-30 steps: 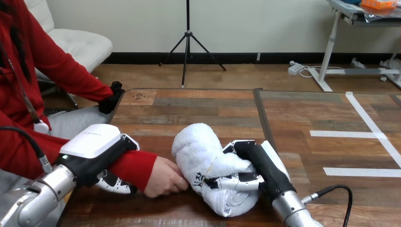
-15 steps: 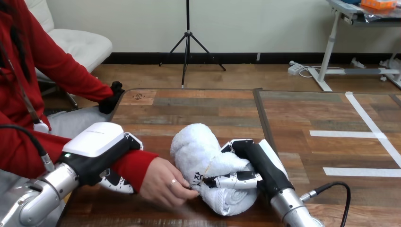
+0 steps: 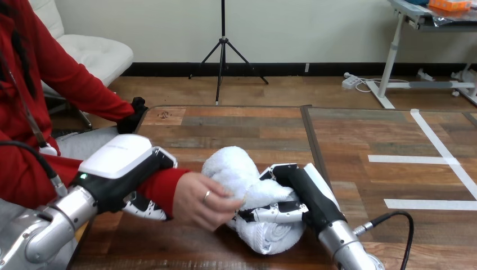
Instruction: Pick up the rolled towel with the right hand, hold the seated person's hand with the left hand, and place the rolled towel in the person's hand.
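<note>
A white rolled towel [image 3: 242, 174] lies across the table's middle front, its coiled end toward me. My right hand [image 3: 292, 194] is shut on it, fingers curled over its right side. The person's hand [image 3: 205, 199] comes in from the left in a red sleeve and rests on the towel's left side, fingers over it. My left hand [image 3: 126, 174] is on the person's wrist, its white back on top and its fingers [image 3: 147, 209] curled under the sleeve.
The wooden table [image 3: 236, 126] stretches away with bare boards beyond the towel. White tape strips [image 3: 430, 160] mark its right part. The person sits close at the left edge.
The person's hand has risen and turned onto the towel's left side. My left hand moved up and right with the wrist. My right hand barely moved the towel.
</note>
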You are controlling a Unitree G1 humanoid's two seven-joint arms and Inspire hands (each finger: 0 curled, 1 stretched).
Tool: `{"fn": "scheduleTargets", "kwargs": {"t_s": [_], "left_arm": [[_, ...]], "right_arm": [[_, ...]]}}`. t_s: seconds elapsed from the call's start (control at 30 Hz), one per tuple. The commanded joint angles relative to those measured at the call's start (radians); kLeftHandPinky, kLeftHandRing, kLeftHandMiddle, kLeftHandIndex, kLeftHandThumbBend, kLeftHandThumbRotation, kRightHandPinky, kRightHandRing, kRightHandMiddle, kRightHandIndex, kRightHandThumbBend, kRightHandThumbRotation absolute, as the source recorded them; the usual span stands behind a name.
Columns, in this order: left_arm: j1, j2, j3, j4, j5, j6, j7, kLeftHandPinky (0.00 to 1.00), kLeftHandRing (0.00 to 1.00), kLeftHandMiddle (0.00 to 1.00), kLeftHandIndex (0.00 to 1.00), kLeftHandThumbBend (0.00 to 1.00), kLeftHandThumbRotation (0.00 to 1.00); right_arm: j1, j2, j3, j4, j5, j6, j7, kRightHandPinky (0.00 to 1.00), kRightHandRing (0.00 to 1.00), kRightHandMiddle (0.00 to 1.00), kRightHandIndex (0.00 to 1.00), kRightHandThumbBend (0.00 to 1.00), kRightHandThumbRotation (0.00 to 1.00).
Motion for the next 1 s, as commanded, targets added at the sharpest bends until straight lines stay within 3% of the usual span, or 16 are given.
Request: {"fn": "scheduleTargets", "kwargs": {"t_s": [0.0,0.47,0.77,0.97], "left_arm": [[-0.084,-0.052,0.036,-0.167,-0.063,-0.040,0.006,0.28,0.31,0.36,0.38,0.81,0.03],[-0.081,-0.066,0.037,-0.166,-0.060,-0.027,-0.005,0.28,0.31,0.36,0.38,0.81,0.02],[-0.077,-0.077,0.037,-0.163,-0.055,-0.026,0.002,0.28,0.31,0.36,0.38,0.81,0.01],[-0.081,-0.086,0.035,-0.147,-0.050,-0.036,0.014,0.28,0.31,0.36,0.38,0.82,0.00]], "right_arm": [[-0.084,0.026,0.035,0.028,-0.034,0.006,-0.020,0.05,0.09,0.13,0.10,0.58,0.00],[-0.057,0.039,0.027,-0.021,0.000,-0.073,0.029,0.05,0.09,0.12,0.10,0.57,0.00],[-0.012,0.060,0.001,-0.082,0.085,-0.172,0.131,0.05,0.09,0.12,0.10,0.56,0.00],[0.032,0.070,-0.001,-0.160,0.144,-0.192,0.199,0.05,0.09,0.13,0.10,0.56,0.00]]}}
